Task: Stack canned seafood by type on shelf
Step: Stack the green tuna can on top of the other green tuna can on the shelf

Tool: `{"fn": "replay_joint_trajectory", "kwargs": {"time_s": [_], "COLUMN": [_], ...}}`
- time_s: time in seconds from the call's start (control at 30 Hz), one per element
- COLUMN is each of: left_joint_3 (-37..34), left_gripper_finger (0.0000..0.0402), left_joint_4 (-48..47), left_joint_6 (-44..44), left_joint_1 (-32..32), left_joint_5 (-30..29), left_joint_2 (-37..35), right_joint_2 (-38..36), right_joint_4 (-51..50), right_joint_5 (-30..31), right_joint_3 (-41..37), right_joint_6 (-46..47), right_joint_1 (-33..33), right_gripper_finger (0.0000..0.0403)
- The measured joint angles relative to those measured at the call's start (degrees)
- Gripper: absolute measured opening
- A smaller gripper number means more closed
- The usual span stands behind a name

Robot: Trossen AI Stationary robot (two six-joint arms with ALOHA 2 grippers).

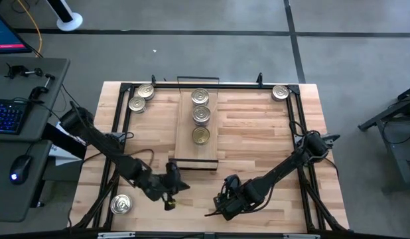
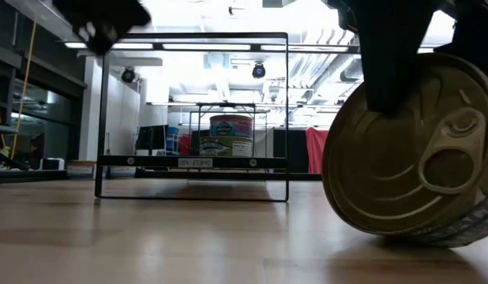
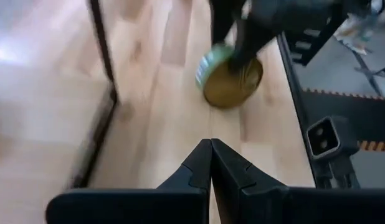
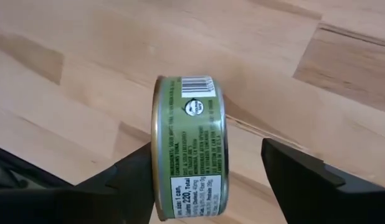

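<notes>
Three tins lying in a row on the shelf, two tins sitting near the table's far-left corner, both arms reaching in over its left and right sides.

Shelf carries 3 tins; table beneath.

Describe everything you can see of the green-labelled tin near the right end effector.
The flat round green-labelled metal tin stands on its edge on the butcher-block tabletop, gold pull-tab lid sideways. Its label carries a barcode and white print. The right end effector straddles it: one finger is against its lid side, the other apart.
</notes>
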Motion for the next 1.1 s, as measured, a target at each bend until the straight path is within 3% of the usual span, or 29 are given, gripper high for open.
{"fn": "replay_joint_trajectory", "kwargs": {"time_s": [0.17, 0.37, 0.63, 0.87, 0.97, 1.1], "left_joint_3": [-0.01, -0.01, 0.01, 0.01, 0.01, 0.01], "left_gripper_finger": [0.0, 0.0, 0.0, 0.0, 0.0, 0.0], "left_joint_4": [-2.0, -1.71, -5.37, -10.09, -10.15, -10.03], "left_joint_6": [3.92, 6.27, 9.05, 9.34, 8.79, 5.72], "left_joint_1": [0.24, -0.47, -2.27, -2.12, -2.1, -2.77], "left_joint_5": [-2.88, -6.6, -8.8, -13.31, -13.55, -12.13], "left_joint_2": [-8.92, -20.18, -33.17, -35.37, -34.78, -34.55], "right_joint_2": [0.21, 0.85, -6.13, -14.92, -19.94, -28.49], "right_joint_4": [0.89, 2.35, -10.72, -32.56, -28.74, -11.33], "right_joint_5": [-0.08, -1.18, -3.23, 5.32, 8.03, 6.94], "right_joint_3": [0.0, 0.26, 2.12, 1.64, -4.57, -19.49], "right_joint_6": [-1.97, -7.11, -10.14, -6.25, -8.42, -15.13], "right_joint_1": [0.0, 0.29, 3.46, 0.35, -4.82, -13.53], "right_gripper_finger": [0.0221, 0.0117, 0.0114, 0.0114, 0.0114, 0.0114]}}
